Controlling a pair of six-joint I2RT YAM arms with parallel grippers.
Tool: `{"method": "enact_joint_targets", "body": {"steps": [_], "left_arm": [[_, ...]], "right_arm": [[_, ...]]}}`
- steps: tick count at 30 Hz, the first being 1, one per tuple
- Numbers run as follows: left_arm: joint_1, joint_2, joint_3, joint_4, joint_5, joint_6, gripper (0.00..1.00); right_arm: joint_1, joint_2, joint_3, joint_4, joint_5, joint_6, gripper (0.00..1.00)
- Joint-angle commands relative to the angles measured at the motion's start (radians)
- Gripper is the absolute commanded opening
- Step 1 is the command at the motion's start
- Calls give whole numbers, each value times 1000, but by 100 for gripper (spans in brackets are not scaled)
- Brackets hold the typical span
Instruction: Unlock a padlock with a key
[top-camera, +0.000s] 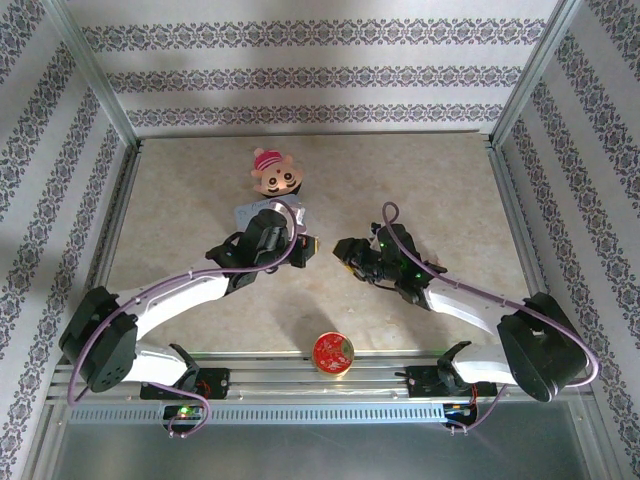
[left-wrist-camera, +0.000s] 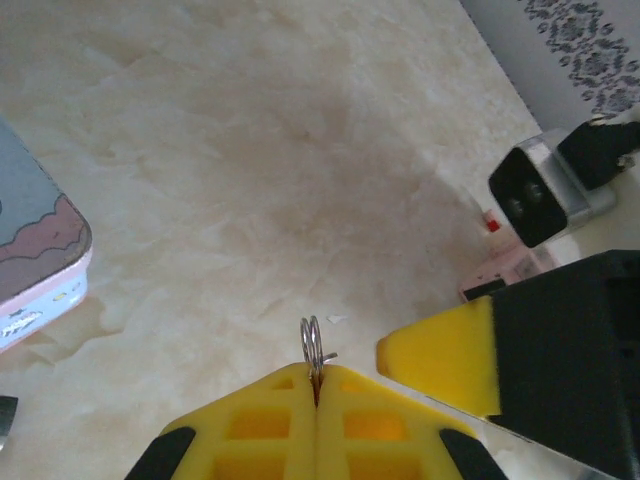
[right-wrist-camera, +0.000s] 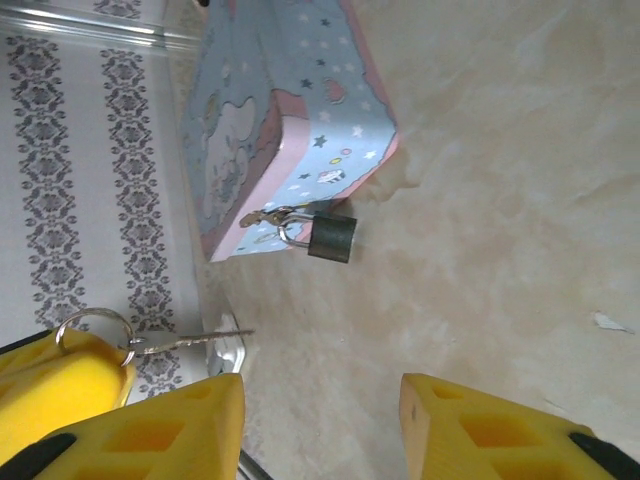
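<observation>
Right wrist: left gripper (left-wrist-camera: 317, 380) clamps the key (right-wrist-camera: 190, 343), seemingly by its ring (left-wrist-camera: 312, 345), near the padlock (right-wrist-camera: 332, 238); right gripper (right-wrist-camera: 322, 400) gapes empty; next, steady padlock, align key

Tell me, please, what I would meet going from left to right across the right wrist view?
key ring → key → padlock → white fleck

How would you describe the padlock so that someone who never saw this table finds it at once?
Look for the pastel-blue tin with stars lying on the marbled table. The padlock hangs from the clasp at its pink edge. It is a small dark block with a silver shackle, unlike the thin silver key nearby.
</observation>
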Motion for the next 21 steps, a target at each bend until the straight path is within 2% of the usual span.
{"method": "enact_joint_targets", "body": {"steps": [1,7,11,17,21], "left_arm": [[-23,50,10,45,-105,36,0],[-55,155,43,69,-217,-5,0],[-101,237,61,64,-287,-51,0],[-160,315,70,24,-282,-152,0],[-194,347,67,28,-230,-175,6]], "right_arm": [[-29,-24,32,-69,61,-39,45],[-50,-123,63,-334,203,-158,47],[-53,-178,78,-443,253,-209,48],[-50,-197,101,-555,294,-273,48],[-44,-173,125,-614,321,-318,48]]}}
